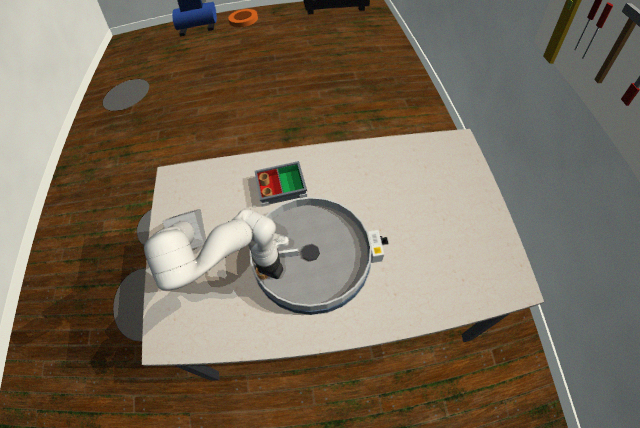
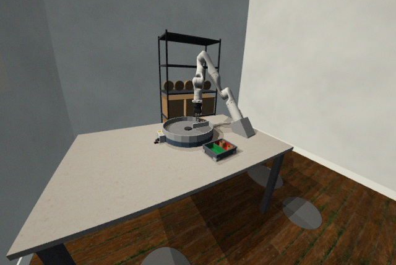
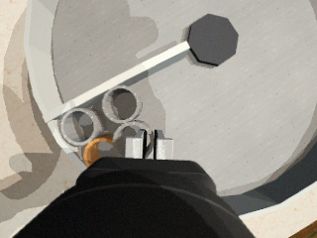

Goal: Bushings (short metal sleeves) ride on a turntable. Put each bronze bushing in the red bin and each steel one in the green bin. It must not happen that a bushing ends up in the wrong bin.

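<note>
My gripper is low over the turntable, its fingers nearly together across the wall of a steel bushing, partly hidden by the left finger. A second steel bushing stands just beyond it, and a third steel bushing is near the rim. A bronze bushing is left of the gripper, partly hidden by its body. Two bronze bushings, one behind the other, are in the red bin. The green bin is empty.
A pale guide bar runs from the dark hub to the turntable's raised rim, beside the bushings. A small white box is at the turntable's outer side, opposite the arm.
</note>
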